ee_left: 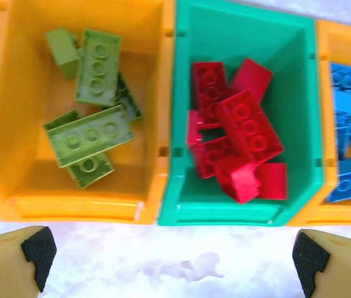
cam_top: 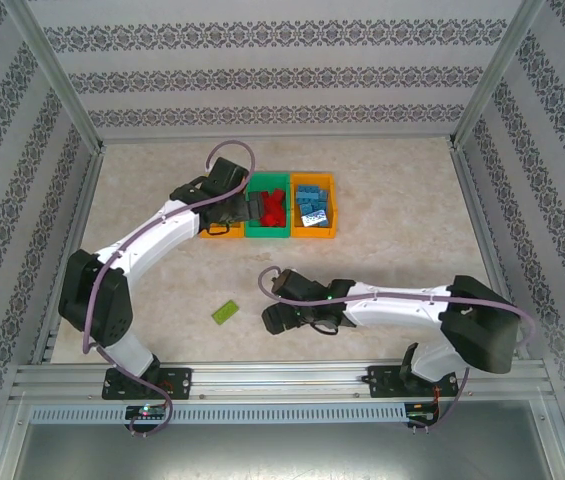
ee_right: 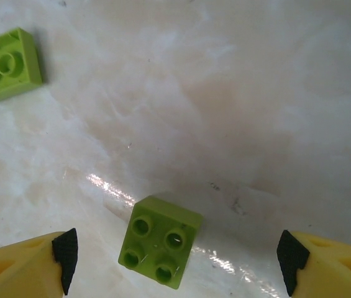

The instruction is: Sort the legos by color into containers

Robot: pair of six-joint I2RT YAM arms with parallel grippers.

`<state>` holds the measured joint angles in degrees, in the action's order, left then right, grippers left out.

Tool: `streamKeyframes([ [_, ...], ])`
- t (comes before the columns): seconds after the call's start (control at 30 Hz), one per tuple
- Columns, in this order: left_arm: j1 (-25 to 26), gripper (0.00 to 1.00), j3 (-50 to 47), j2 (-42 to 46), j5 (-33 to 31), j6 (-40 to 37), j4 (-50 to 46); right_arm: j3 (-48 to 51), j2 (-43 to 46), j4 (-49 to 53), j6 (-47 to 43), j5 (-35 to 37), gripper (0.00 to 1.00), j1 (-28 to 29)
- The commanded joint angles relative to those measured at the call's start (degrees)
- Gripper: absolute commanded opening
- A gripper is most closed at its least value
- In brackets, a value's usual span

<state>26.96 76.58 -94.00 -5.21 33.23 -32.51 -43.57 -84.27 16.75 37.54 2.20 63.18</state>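
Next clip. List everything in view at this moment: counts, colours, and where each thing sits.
left orange bin: 1, orange, left end of the joined row
green bin: 1, green, middle of the row
right orange bin: 1, orange, right end of the row
lime bricks: about five, lime green, in the left orange bin
red bricks: roughly seven, red, piled in the green bin
blue bricks: several, blue, in the right orange bin
long lime brick: 1, lime green, loose on the table
square lime brick: 1, lime green, on the table between the right fingers, untouched
table: 1, beige marbled
left gripper: 1, open, at the bins' near edge
right gripper: 1, open, straddling the square brick
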Motion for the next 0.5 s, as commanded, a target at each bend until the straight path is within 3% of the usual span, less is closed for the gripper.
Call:
streamKeyframes([
  [0.0,-2.07,0.99,-1.54,2.38,-4.32,-0.41,-1.12,-2.48,-2.31,3.29,2.29,1.64,0.86,1.65],
  [0.47,-7.98,0.99,-5.03,6.30,-7.45,0.35,-2.93,-7.70,-10.76,7.45,3.39,1.46,0.71,2.55],
])
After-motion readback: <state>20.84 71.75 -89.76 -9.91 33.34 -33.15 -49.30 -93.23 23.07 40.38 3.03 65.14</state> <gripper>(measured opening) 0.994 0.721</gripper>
